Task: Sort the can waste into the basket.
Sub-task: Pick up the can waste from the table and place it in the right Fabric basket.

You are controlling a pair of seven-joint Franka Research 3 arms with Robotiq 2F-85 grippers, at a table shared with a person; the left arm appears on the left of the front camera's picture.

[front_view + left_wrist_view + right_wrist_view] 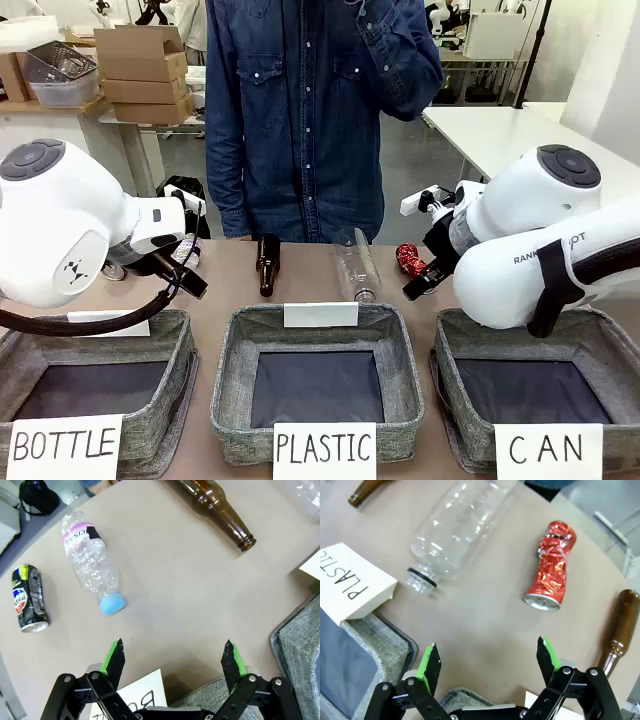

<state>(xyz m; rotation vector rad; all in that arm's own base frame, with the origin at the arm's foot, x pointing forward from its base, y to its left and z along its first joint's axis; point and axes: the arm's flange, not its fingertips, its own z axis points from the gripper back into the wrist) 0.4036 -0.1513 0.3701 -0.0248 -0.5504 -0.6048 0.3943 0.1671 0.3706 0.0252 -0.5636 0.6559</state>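
Note:
A dented shiny red can (552, 567) lies on its side on the table, up and right of my open right gripper (487, 664); it also peeks out behind the right arm as the red can (408, 259). A dark can with a colourful label (27, 598) lies far left of my open left gripper (174, 662), which holds nothing. The grey basket signed "CAN" (600, 350) stands at the front right, beneath the right arm. Both grippers hover above the table, apart from the cans.
Baskets signed "BOTTLE" (170, 335) and "PLASTIC" (400, 345) stand along the front edge. A brown glass bottle (267, 264) and clear plastic bottle (356, 264) lie mid-table; another plastic bottle (90, 562) and brown bottle (618, 625) lie nearby. A person (300, 110) stands across the table.

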